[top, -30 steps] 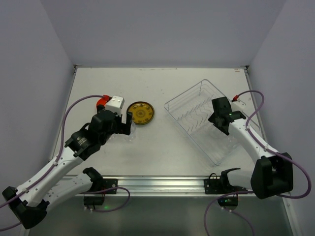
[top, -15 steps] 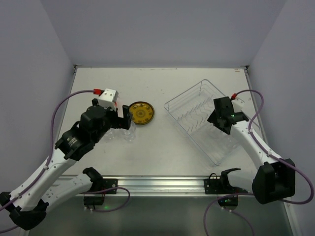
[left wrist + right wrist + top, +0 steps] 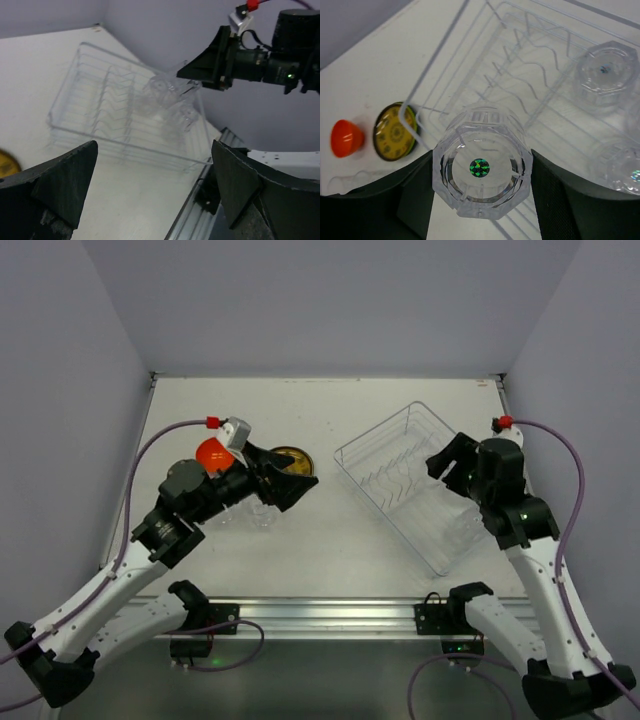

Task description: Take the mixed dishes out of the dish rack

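Your right pincer (image 3: 447,466): half closed on a clear plastic cup (image 3: 481,167), one finger against each side. The wrist view looks straight along the cup's faceted body.
Why it is held so: by my judgement, a pinch across the walls keeps the cup steady while it clears the rack's slanted sides.
Cup against pincer: squarely between the fingers and touching both. It appears lifted above the dish rack (image 3: 378,428) and not resting in it.
Dish rack: a clear tray set diagonally by the right edge of the tabletop (image 3: 300,405). Its wire plate holder (image 3: 545,75) shows no plates.
Cups in the rack (image 3: 604,70): at least two, upturned past the holder and apart from the held cup.
Your left pincer (image 3: 285,480): jaws spread wide with nothing between them. It hovers over the tabletop's left half, pointing toward the rack.
Unloaded dishes: the orange bowl (image 3: 211,452) and the olive-yellow patterned plate (image 3: 290,460) sit just beside each other in the tabletop's left half. Faint cups on the tabletop (image 3: 262,518) show beneath the left arm.
Why they lie there: the left half seems to serve as the set-down area, well apart from the rack.
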Tool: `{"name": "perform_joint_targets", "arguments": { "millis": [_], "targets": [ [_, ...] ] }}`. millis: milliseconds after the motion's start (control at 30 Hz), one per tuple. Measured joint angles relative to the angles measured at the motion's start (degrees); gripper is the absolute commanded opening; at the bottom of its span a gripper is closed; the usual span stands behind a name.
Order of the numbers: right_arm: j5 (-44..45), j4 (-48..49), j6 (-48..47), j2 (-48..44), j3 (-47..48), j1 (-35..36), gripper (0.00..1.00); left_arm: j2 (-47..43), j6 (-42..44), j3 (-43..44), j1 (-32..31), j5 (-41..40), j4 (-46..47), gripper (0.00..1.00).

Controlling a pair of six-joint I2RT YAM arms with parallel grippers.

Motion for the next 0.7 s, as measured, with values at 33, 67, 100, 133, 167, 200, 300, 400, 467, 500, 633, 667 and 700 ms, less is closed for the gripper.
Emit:
{"name": "perform_joint_targets", "arguments": {
  "millis": [33,67,100,133,167,200,300,400,467,500,633,667,700],
  "targets": [
    [-2.47,0.26,-0.39,-1.84,0.26,0.00,0.00,0.92,-1.75,-1.60,-0.13,3.06,5.09,1.00],
    [-5.51,0.81,-0.68,-3.69,0.33,-0.07,0.00,2.14,-3.48,-3.04,-0.46,5.84,9.97,1.00],
    [-8.35,1.49,-0.92,-5.35,0.37,-0.04,0.00,3.50,-5.29,-4.35,-1.20,8.28,14.93,1.00],
    [-11.56,2.40,-1.05,-7.37,0.39,-0.04,0.00,5.55,-6.95,-5.35,-2.25,10.21,19.67,1.00],
    [-14.91,3.34,-1.07,-9.01,0.39,-0.04,0.00,7.93,-8.09,-5.79,-3.91,11.72,23.56,1.00],
    [-17.90,4.50,-1.03,-10.56,0.39,-0.02,0.00,10.43,-9.05,-5.81,-5.90,13.03,26.93,1.00],
    [-25.49,8.17,-0.68,-14.67,0.39,0.00,0.00,16.61,-10.16,-5.62,-10.80,16.11,34.64,1.00],
    [-30.93,10.32,-0.50,-17.46,1.18,0.00,0.00,19.45,-10.60,-5.62,-12.15,17.29,38.77,1.00],
    [-33.57,11.41,-0.48,-18.10,2.03,0.00,0.00,19.76,-10.58,-5.57,-12.15,17.31,40.63,1.00],
    [-34.95,12.24,-0.44,-18.34,2.23,0.00,0.00,19.76,-10.60,-5.55,-12.09,17.35,41.75,0.99],
    [-40.30,16.22,0.39,-19.89,1.44,0.00,0.00,20.02,-12.26,-5.55,-12.11,19.04,48.98,0.95],
    [-41.27,17.33,0.63,-20.37,0.94,0.00,0.00,20.26,-12.85,-5.55,-12.11,19.50,50.80,0.91],
    [-42.36,18.58,0.98,-20.96,0.33,0.00,0.00,20.70,-13.75,-5.55,-12.15,20.22,52.89,0.89]
  ]
}}
